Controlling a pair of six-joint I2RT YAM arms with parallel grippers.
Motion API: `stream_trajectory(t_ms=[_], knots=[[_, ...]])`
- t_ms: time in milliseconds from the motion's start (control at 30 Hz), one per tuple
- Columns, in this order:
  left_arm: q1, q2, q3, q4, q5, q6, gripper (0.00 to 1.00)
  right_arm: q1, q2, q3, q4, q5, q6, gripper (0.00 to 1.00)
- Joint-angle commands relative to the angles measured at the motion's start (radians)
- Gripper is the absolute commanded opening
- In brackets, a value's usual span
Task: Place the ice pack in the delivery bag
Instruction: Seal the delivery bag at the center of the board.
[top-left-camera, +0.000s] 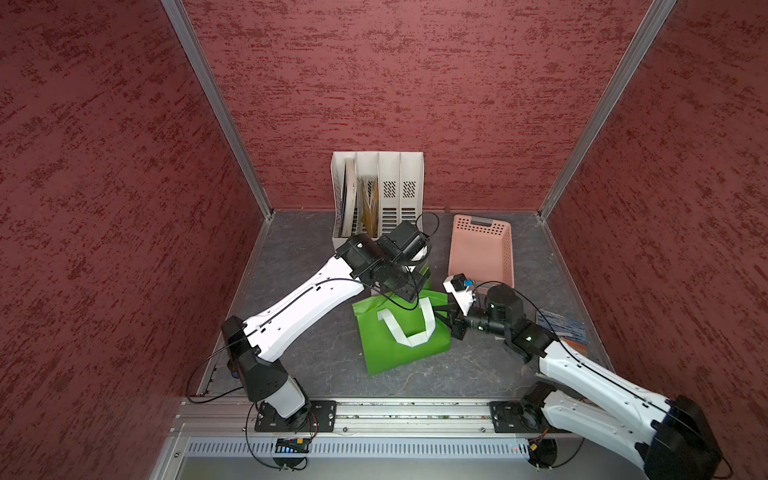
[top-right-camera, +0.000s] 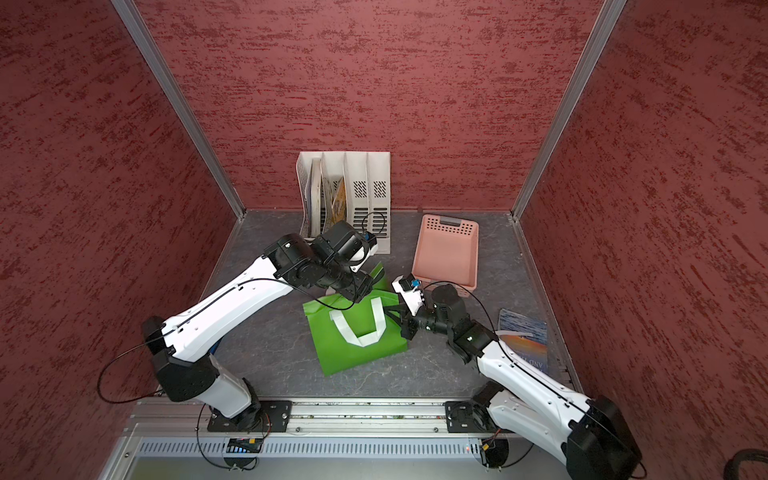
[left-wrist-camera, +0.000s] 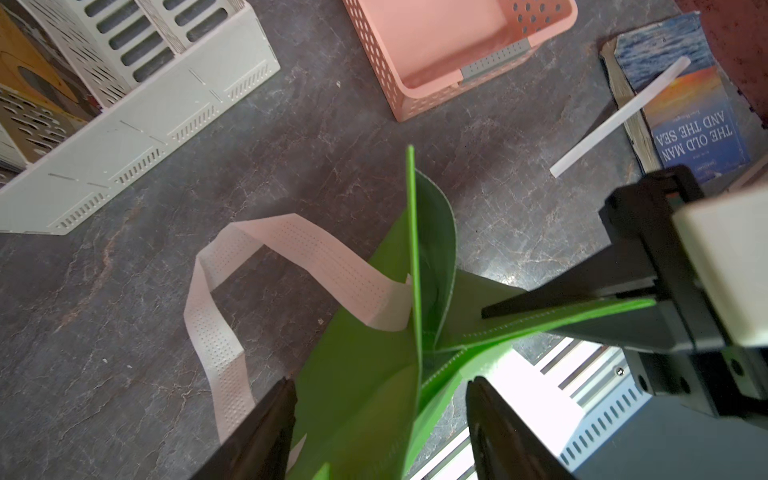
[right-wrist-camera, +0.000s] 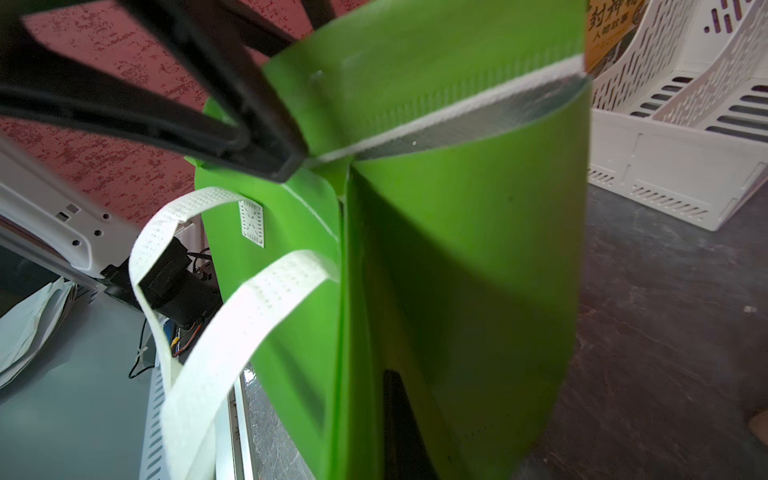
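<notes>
1. Left gripper: black fingers stand apart, straddling a thin raised edge of the bright green fabric delivery bag. No pinch on the cloth seen.
2. Right gripper: jaws pressed together on a green flap at the bag's rim, holding that corner up.
3. Bag sits mid-table between the two arms in both top views. Near panel stands upright, far-right corner is raised. Silver foil lining shows in a narrow gap at the mouth.
4. White strap handle hangs across the bag's green front.
5. Far side, against the back wall: white perforated plastic file organiser, books in its left slots.
6. Far right: pink perforated plastic basket, just beyond the right wrist.
7. Right edge: paperback book with blue sea cover, partly under the right arm. A white strip lies across it.
</notes>
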Motion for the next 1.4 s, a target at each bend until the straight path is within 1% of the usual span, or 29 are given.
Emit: stream_trajectory(t_ms=[0, 200, 333, 433, 533, 600, 667, 700, 800, 967, 1033, 1100, 1133, 1200, 1267, 1367], knots=[[-0.005, 0.009, 0.016, -0.050, 0.016, 0.033, 0.64, 0.014, 0.020, 0.044, 0.009, 0.040, 0.006, 0.00], [0.012, 0.028, 0.035, -0.030, -0.069, 0.027, 0.54, 0.027, 0.027, 0.042, 0.030, 0.060, 0.008, 0.00], [0.037, 0.026, 0.033, 0.009, -0.066, 0.021, 0.49, 0.031, 0.017, 0.036, 0.021, 0.064, 0.005, 0.00], [0.040, 0.040, 0.031, 0.010, -0.058, 0.034, 0.47, 0.035, 0.007, 0.029, 0.016, 0.074, 0.002, 0.00], [0.042, 0.052, 0.020, 0.005, -0.090, 0.036, 0.40, 0.038, 0.000, 0.025, 0.013, 0.081, 0.001, 0.00], [0.042, 0.051, 0.009, 0.013, -0.064, 0.036, 0.39, 0.039, 0.000, 0.023, 0.014, 0.086, 0.003, 0.00], [0.040, 0.048, -0.008, 0.027, -0.038, 0.037, 0.40, 0.041, 0.002, 0.024, 0.014, 0.091, 0.003, 0.00], [0.039, 0.047, -0.014, 0.029, -0.048, 0.035, 0.40, 0.041, 0.004, 0.024, 0.013, 0.096, 0.006, 0.00], [0.022, 0.047, -0.004, 0.027, -0.147, 0.044, 0.33, 0.041, 0.013, 0.032, 0.013, 0.103, 0.016, 0.00], [-0.033, 0.058, 0.034, 0.026, -0.348, 0.079, 0.08, 0.040, 0.052, 0.056, 0.021, 0.132, 0.068, 0.00], [-0.055, 0.055, 0.013, 0.039, -0.408, 0.087, 0.01, 0.041, 0.072, 0.064, 0.034, 0.148, 0.097, 0.00], [-0.082, 0.044, -0.023, 0.071, -0.461, 0.099, 0.00, 0.041, 0.087, 0.072, 0.046, 0.172, 0.123, 0.00], [-0.108, 0.036, -0.051, 0.097, -0.510, 0.110, 0.00, 0.041, 0.097, 0.075, 0.056, 0.199, 0.143, 0.00], [-0.135, 0.025, -0.085, 0.128, -0.569, 0.103, 0.00, 0.041, 0.110, 0.080, 0.076, 0.237, 0.168, 0.00], [-0.153, 0.020, -0.087, 0.137, -0.609, 0.070, 0.00, 0.041, 0.131, 0.091, 0.083, 0.279, 0.198, 0.00], [-0.194, 0.019, -0.065, 0.138, -0.672, 0.051, 0.00, 0.041, 0.174, 0.131, 0.071, 0.321, 0.244, 0.00]])
